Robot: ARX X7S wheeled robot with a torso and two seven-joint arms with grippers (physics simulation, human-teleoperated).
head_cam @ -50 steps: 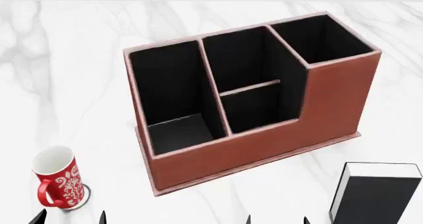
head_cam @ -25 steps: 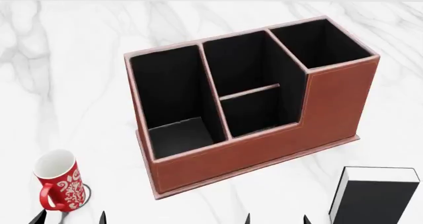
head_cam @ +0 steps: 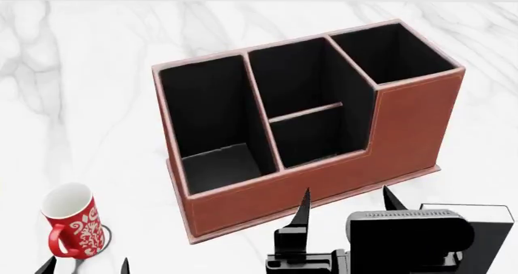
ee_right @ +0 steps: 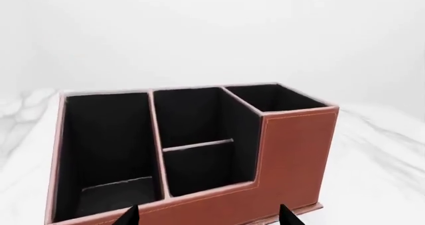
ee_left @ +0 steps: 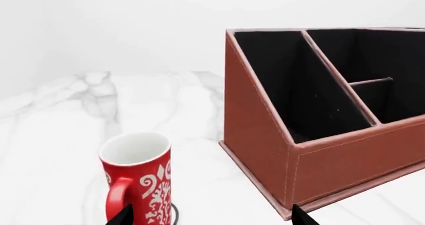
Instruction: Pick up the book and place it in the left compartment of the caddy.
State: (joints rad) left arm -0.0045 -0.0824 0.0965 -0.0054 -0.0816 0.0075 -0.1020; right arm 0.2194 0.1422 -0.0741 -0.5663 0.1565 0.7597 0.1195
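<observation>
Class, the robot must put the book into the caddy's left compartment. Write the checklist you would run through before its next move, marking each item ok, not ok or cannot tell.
1. Right hand open: ok, fingertips stand apart.
2. Right hand holding the book: not ok, it holds nothing; the book is on the table, mostly hidden behind the arm.
3. Left compartment free of contents: ok, only black lining shows.
4. Caddy upright on the table: ok.
5. Mug out of the way: ok, it stands apart from the caddy, toward the robot's left.
6. Left hand open: ok, tips apart, holding nothing.
</observation>
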